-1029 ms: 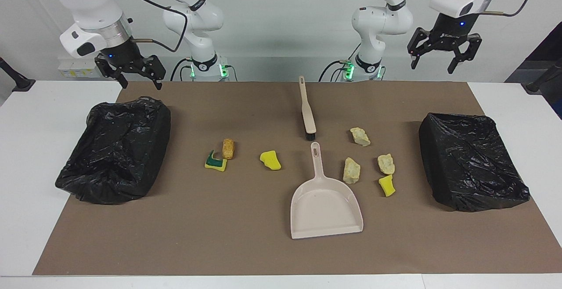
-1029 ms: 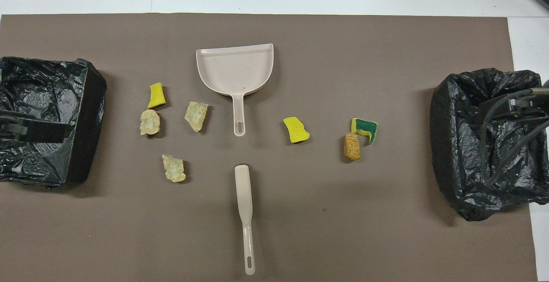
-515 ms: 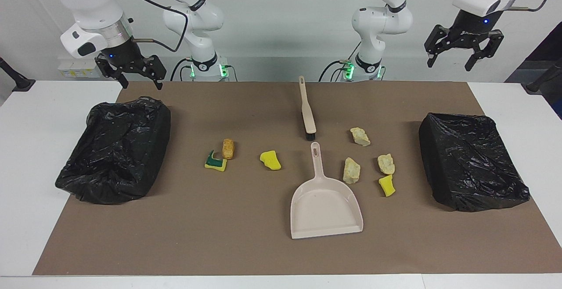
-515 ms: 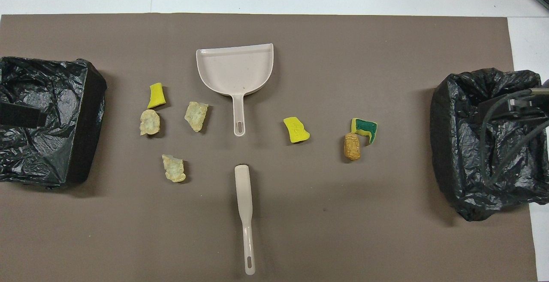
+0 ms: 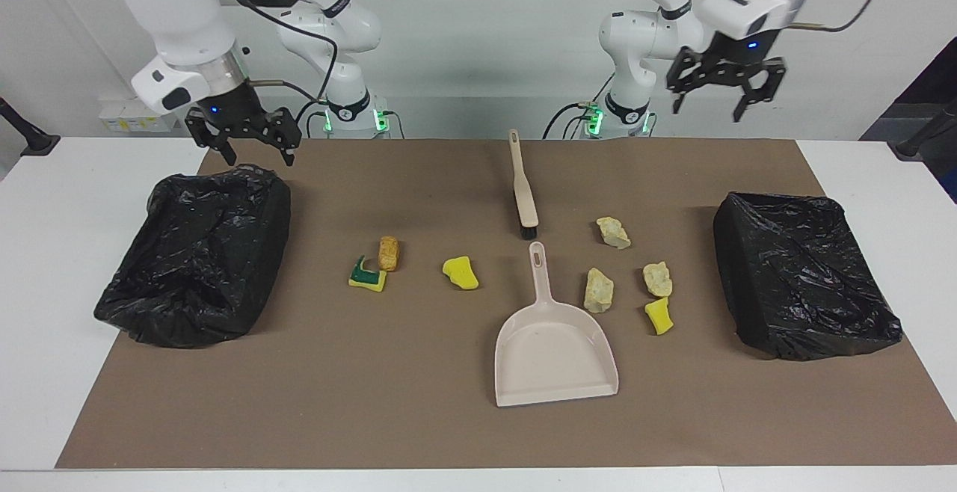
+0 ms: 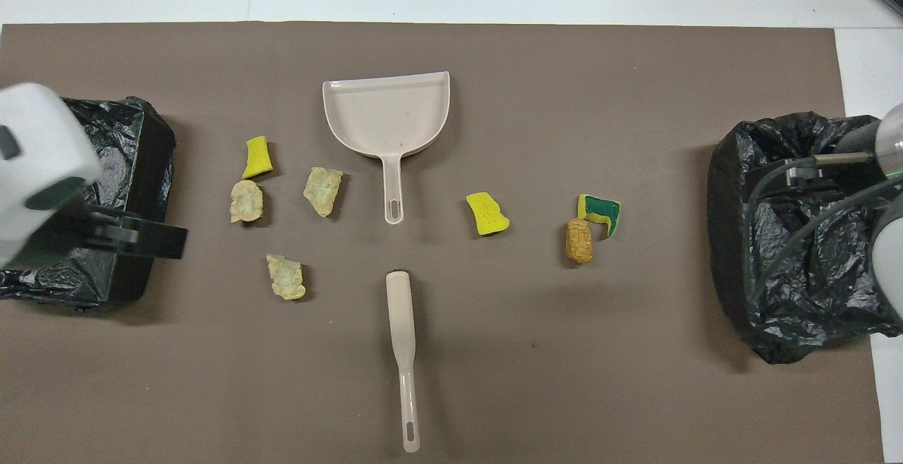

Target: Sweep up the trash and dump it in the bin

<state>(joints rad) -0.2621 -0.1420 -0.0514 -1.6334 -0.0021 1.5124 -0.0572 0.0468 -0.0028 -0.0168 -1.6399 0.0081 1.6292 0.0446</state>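
Seven scraps of trash lie on the brown mat. Toward the right arm's end are a green-sided yellow sponge [image 5: 366,276] [image 6: 600,211], an orange-brown piece [image 5: 388,253] [image 6: 579,241] and a yellow chunk [image 5: 460,272] [image 6: 487,213]. Toward the left arm's end are three beige lumps [image 5: 612,232] [image 5: 599,290] [image 5: 657,279] and a yellow chunk [image 5: 659,315]. My left gripper [image 5: 710,107] is open and empty, high over the left arm's end of the mat. My right gripper [image 5: 258,154] is open and empty, over the nearer rim of the black bin [image 5: 198,253].
A beige dustpan [image 5: 553,342] [image 6: 388,115] lies mid-mat, handle toward the robots. A beige brush [image 5: 522,185] [image 6: 402,351] lies nearer the robots, in line with it. A second black-bagged bin [image 5: 804,275] [image 6: 141,168] stands at the left arm's end.
The left gripper has swung outward and then back toward the table's middle. The right gripper has moved lower and toward the middle. Nothing on the mat has moved.
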